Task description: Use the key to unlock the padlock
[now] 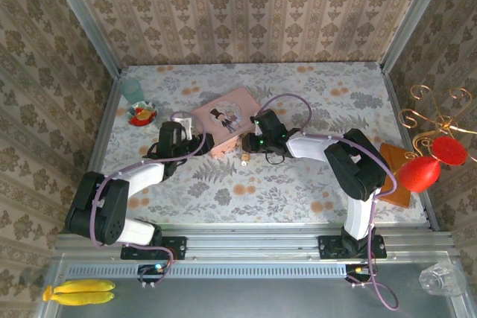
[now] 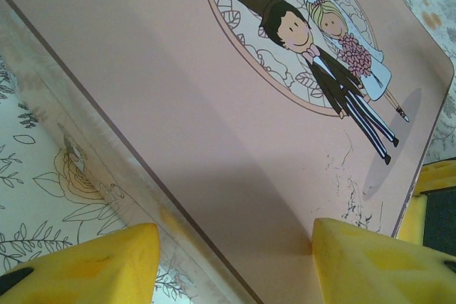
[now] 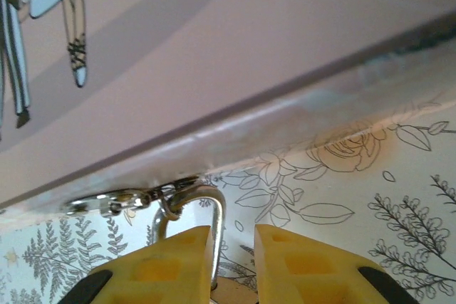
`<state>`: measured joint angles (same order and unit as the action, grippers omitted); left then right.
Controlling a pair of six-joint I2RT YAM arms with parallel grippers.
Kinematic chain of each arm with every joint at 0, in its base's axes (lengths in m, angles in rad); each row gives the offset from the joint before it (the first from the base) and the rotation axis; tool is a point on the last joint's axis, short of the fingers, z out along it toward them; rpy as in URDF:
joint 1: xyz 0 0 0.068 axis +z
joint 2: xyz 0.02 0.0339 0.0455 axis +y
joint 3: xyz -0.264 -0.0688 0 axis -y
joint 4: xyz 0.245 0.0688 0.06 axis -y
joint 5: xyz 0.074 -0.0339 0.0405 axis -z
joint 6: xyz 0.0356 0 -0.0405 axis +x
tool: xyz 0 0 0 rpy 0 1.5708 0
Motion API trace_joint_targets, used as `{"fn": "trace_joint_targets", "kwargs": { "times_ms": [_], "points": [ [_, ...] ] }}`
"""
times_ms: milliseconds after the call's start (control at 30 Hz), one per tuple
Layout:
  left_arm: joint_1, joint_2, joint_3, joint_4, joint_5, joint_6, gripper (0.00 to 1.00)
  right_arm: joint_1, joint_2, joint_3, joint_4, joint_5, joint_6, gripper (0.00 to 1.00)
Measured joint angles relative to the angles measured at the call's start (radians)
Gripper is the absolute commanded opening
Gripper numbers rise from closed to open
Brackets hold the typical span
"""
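Two hands were at work, and little of the job looked done. The left hand (image 2: 231, 240) looked closed on a corner of the flat pink tin box (image 2: 178, 105) with a bride and groom drawn on its lid. One yellow finger was on top and one was by the side wall. It seemed to hold the box down on the flowery tabletop (image 1: 298, 176).

The tiny brass padlock with a thin silver loop (image 3: 214, 197) hung from the silver clasp (image 3: 107, 204) at the front edge of the box. Its loop looked shut. The right hand (image 3: 234, 236) was right at the padlock, its two yellow fingers close together on either side of the loop. I could not tell if they were pinching it.

I could not tell if a key was in the lock. I think turning the key and pulling the loop open were left to do.
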<state>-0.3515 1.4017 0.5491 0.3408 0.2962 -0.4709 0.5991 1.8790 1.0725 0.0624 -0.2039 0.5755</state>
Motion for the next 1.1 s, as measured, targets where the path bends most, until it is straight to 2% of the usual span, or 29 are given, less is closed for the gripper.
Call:
{"fn": "trace_joint_targets", "kwargs": {
  "times_ms": [533, 733, 933, 1100],
  "points": [
    [0.006, 0.0, -0.009, 0.012, 0.012, -0.008, 0.58, 0.0, 0.031, -0.003, 0.045, -0.021, 0.05, 0.22],
    [0.008, 0.006, -0.012, 0.026, 0.02, -0.01, 0.58, 0.0, 0.035, -0.023, 0.095, -0.022, 0.092, 0.06],
    [0.013, 0.011, -0.013, 0.031, 0.03, -0.016, 0.58, 0.0, 0.03, -0.076, 0.194, -0.012, 0.146, 0.0],
    [0.013, 0.021, -0.012, 0.045, 0.042, -0.025, 0.58, 0.001, 0.026, -0.16, 0.357, -0.007, 0.292, 0.0]
  ]
}}
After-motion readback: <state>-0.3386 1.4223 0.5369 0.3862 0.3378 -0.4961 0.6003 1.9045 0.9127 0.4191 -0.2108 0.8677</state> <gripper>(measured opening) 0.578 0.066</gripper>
